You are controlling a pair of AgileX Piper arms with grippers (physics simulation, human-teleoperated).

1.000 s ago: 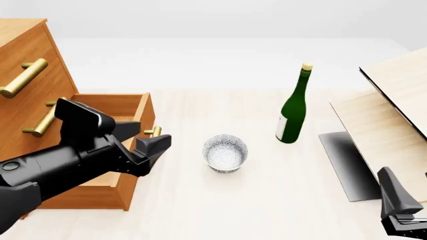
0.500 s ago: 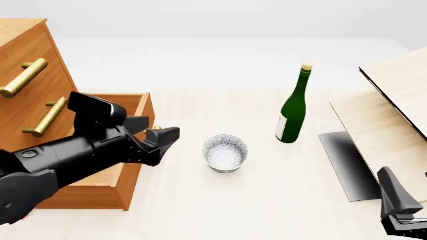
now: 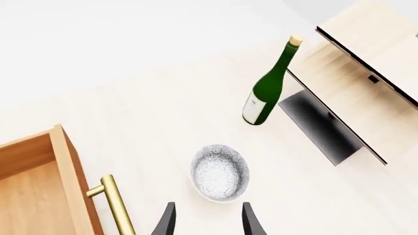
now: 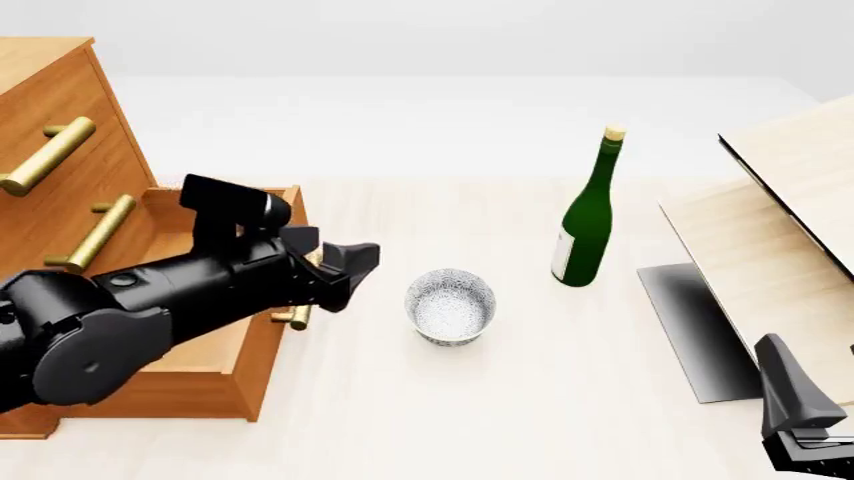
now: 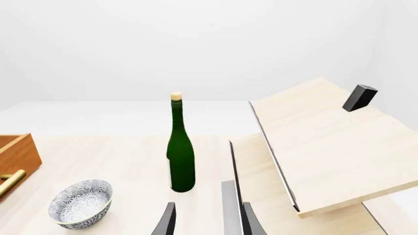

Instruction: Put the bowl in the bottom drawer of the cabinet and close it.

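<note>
The speckled white bowl (image 4: 451, 306) stands upright on the table, right of the cabinet (image 4: 47, 100). The bottom drawer (image 4: 262, 360) is pulled out, its brass handle (image 4: 299, 316) facing the bowl. My left gripper (image 4: 347, 264) hovers above the drawer's front edge, just left of the bowl, open and empty. The left wrist view has the bowl (image 3: 220, 172) just beyond the spread fingertips (image 3: 166, 223), with the drawer (image 3: 36, 186) to one side. At the front right corner of the table, my right gripper (image 4: 801, 425) is open and empty. It sees the bowl (image 5: 81, 203) from far off.
A green wine bottle (image 4: 587, 215) stands upright right of the bowl. A pale wood panel structure (image 4: 787, 200) with a dark base plate (image 4: 687, 325) fills the right side. The cabinet's two upper drawers are shut.
My left arm has swung rightward and forward from over the drawer, bringing its gripper closer to the bowl. The bowl, drawer and right arm have not moved.
</note>
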